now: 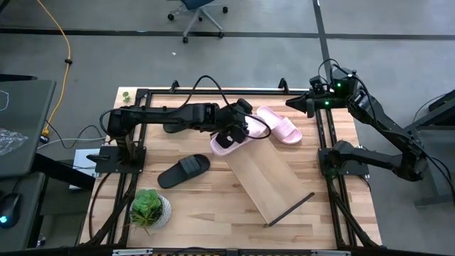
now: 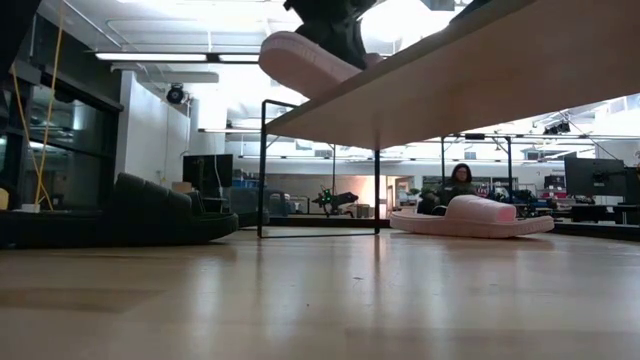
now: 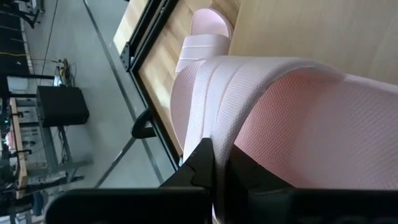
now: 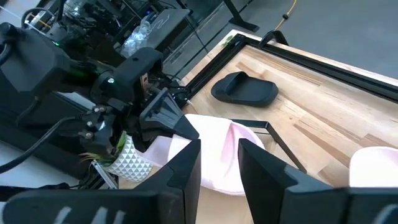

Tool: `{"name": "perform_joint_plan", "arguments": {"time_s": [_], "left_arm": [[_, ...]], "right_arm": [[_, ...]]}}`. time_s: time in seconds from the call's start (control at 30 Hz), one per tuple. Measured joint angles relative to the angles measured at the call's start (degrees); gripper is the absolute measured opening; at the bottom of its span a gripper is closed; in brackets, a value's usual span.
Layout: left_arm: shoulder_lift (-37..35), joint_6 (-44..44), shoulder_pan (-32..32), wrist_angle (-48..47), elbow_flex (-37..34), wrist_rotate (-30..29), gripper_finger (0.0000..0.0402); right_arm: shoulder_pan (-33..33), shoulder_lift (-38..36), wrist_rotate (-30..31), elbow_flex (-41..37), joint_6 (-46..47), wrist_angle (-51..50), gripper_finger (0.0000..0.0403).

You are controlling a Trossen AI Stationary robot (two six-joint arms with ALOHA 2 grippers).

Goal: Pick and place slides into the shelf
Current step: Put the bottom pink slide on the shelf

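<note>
My left gripper [image 1: 234, 128] [image 2: 335, 25] is shut on a pale pink slide [image 1: 229, 140] [image 2: 300, 60] over the far end of the shelf [image 1: 266, 178], a long light-wood board lying aslant with a dark rim at its near end [image 1: 290, 208]. The second pink slide [image 1: 279, 124] [image 2: 470, 215] rests sole-down on the table beside the shelf's far end. One black slide [image 1: 183, 171] [image 4: 244, 89] lies flat on the table left of the shelf. A dark shape under the left arm [image 1: 173, 128] may be the other. My right gripper [image 1: 295, 104] [image 4: 219, 162] hangs open over the far right corner. My left gripper pinches the pink slide between its two fingers by the edge of the wide ribbed strap [image 3: 249, 81]. The fingers come from above. The slide is up off the table, tilted, its low end [image 2: 285, 70] close over the shelf's edge; whether it touches, I cannot tell.
A potted plant [image 1: 149, 208] stands at the table's near left. Black frame rails [image 1: 213, 90] run along the far, left and right edges. Bare tabletop [image 1: 213, 213] lies between plant and shelf. A person [image 2: 460, 182] sits in the room beyond.
</note>
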Motion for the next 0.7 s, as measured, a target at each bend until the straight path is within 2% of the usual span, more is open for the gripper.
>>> {"name": "perform_joint_plan", "arguments": {"time_s": [0.2,0.7], "left_arm": [[0.0,-0.1,0.5,-2.2,0.0,1.7,0.0002],[0.1,-1.9,1.9,-4.6,0.0,3.6,0.0043]], "right_arm": [[0.0,0.0,0.8,0.0,-0.2,0.0,0.0098],[0.0,0.0,0.8,0.0,0.0,0.0,0.0098]]}}
